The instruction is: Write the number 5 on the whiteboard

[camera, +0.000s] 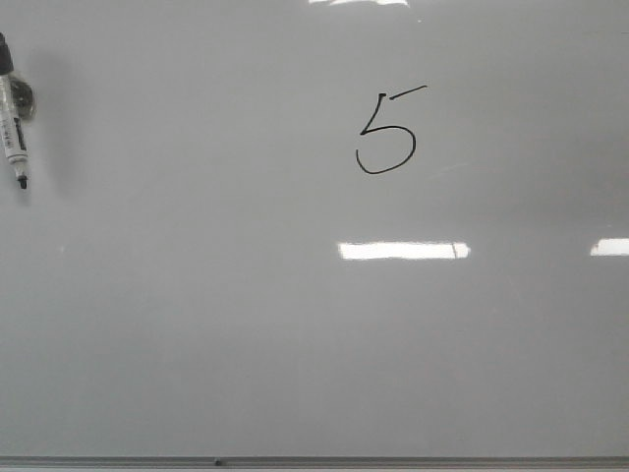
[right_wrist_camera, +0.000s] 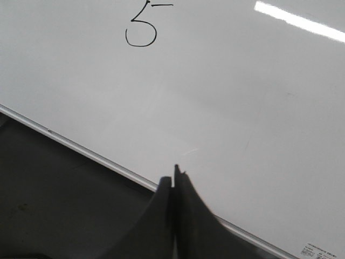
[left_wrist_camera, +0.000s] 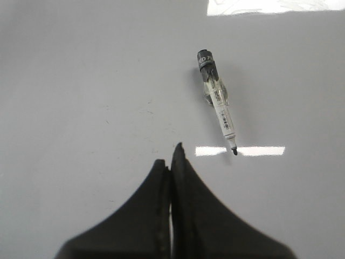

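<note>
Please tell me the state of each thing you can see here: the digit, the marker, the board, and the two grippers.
number 5: fully drawn, top stroke slightly detached.
marker: lying on the board at its left edge, uncapped, held by nothing.
whiteboard: lying flat, blank apart from the digit.
left gripper: shut, empty, apart from the marker.
right gripper: shut, empty, over the board's lower edge.

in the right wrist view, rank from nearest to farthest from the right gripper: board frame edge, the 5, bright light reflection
From the right gripper:
1. Frame edge, just beside the fingertips.
2. The 5 and the reflection, both far up the whiteboard: too close to call.
</note>
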Controlling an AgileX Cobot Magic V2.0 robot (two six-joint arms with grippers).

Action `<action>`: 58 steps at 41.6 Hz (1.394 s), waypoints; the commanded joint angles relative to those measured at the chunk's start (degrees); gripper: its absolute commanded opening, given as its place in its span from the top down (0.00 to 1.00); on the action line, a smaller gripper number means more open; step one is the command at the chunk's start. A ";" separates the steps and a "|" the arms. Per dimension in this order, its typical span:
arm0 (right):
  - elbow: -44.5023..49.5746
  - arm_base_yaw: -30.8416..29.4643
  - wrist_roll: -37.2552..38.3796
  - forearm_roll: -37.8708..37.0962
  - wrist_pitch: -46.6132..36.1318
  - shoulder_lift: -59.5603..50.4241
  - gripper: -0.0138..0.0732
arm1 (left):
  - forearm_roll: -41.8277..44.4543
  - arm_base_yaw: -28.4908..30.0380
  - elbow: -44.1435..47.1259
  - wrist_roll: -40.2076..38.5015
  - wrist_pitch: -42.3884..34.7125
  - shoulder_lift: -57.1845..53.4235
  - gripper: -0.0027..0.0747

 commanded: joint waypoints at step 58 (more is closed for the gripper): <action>48.87 -26.99 -0.56 -0.22 -63.70 -26.69 0.92 | -0.20 -0.47 0.27 -0.68 -5.04 -0.80 0.99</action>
